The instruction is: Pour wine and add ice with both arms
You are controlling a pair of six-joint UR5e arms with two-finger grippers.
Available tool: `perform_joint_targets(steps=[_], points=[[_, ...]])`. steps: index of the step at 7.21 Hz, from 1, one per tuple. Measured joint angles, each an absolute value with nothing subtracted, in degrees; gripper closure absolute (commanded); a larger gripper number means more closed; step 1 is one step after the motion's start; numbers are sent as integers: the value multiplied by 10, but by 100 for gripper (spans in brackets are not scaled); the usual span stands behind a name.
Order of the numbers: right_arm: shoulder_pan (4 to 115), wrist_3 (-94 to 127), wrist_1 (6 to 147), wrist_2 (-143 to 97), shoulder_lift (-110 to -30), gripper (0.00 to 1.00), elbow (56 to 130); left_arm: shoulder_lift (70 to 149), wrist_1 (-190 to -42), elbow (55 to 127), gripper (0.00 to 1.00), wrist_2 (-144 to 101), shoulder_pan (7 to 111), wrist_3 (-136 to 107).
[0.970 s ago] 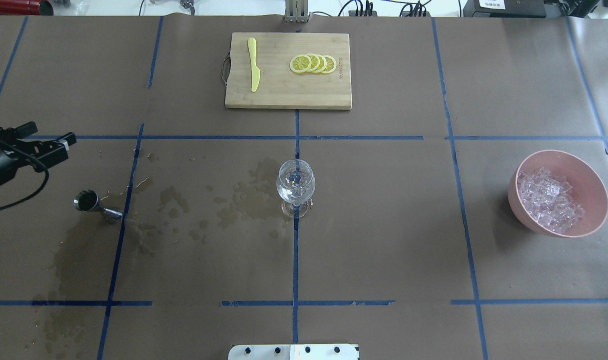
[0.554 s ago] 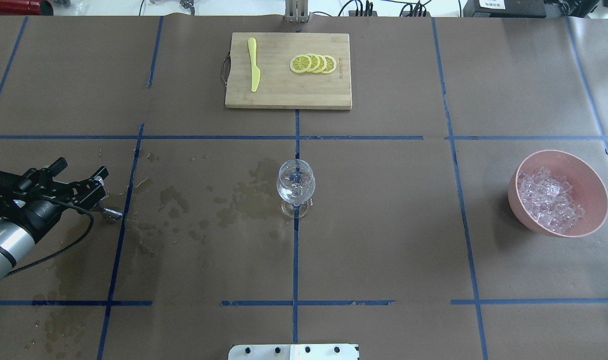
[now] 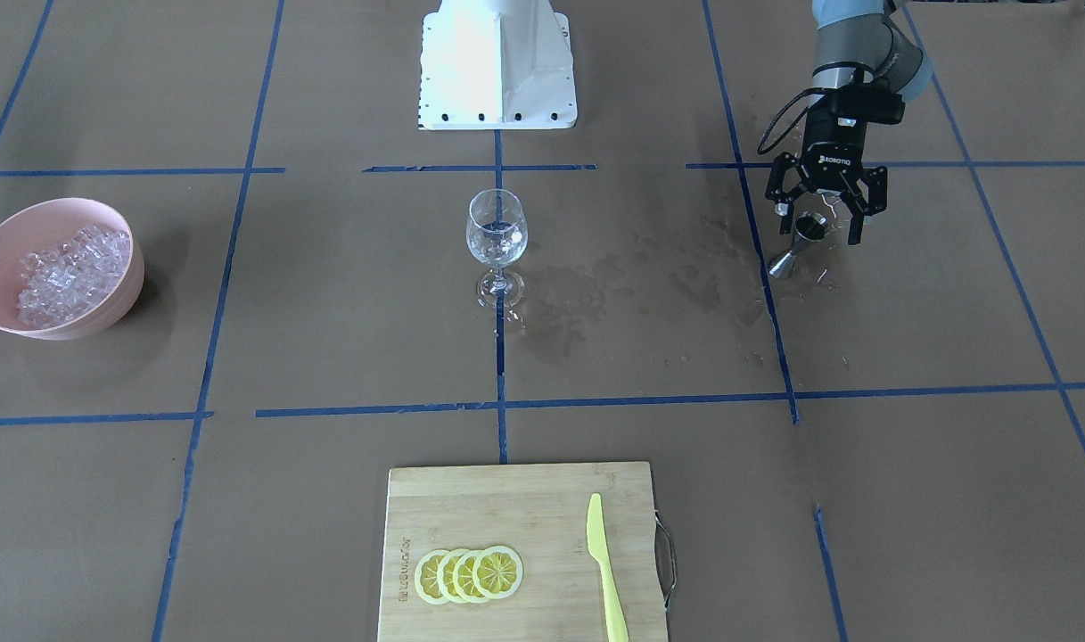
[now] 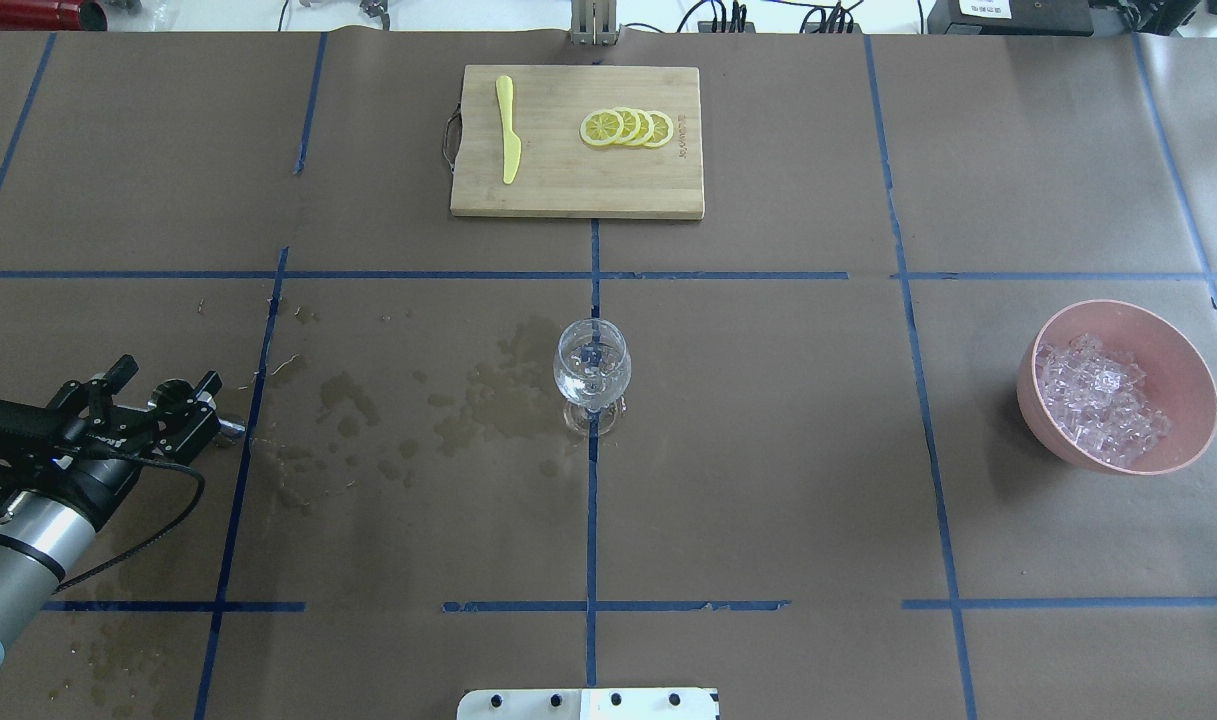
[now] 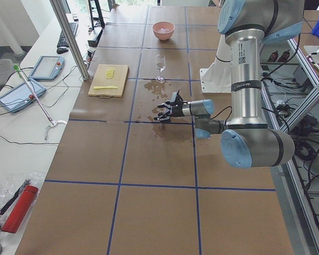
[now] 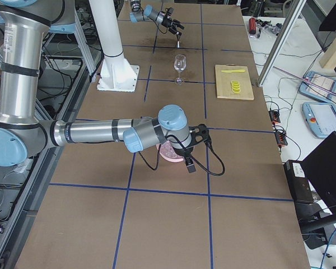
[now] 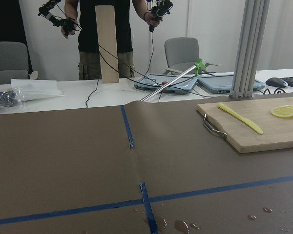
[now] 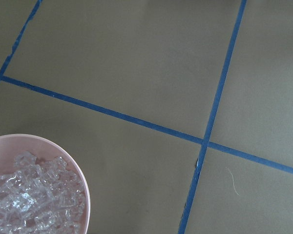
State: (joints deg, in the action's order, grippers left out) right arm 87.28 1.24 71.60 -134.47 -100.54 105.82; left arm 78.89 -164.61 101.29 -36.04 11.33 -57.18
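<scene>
Left pincer point(image 3: 818, 230) spread, straddling top of measuring cup point(image 3: 787, 259); contact unclear. Cup upright on surface point(image 3: 908, 339), axis vertical, wine inside unseen. Right arm point(image 6: 101, 131) far off, by ice point(image 3: 61, 267).

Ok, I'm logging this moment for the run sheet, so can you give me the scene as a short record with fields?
left gripper: open, fingers either side of the jigger's upper cup
right gripper: near the pink bowl; open
jigger: standing beside the wet stains
wine glass: upright at the centre, no gripper at it
ice: heaped in the pink bowl
cutting board: lemon slices and yellow knife lying on it
</scene>
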Motion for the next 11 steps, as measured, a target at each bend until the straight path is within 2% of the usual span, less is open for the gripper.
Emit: perform_joint_targets(steps=[4,5,7,8,11], points=[[873,12,716,-1345,-1006,0,1058,796,-1646,975,1,-347,95,-593],[873,12,716,-1345,-1006,0,1058,798,-1646,966,5,-341,88,-600],[873,12,716,-1344,-1006,0,1057,806,-1646,950,33,-334,76,-613],[873,12,716,-1345,-1006,0,1057,810,-1646,943,40,-333,72,-620],[873,12,716,-1345,-1006,0,1057,819,-1647,928,43,-332,67,-626]])
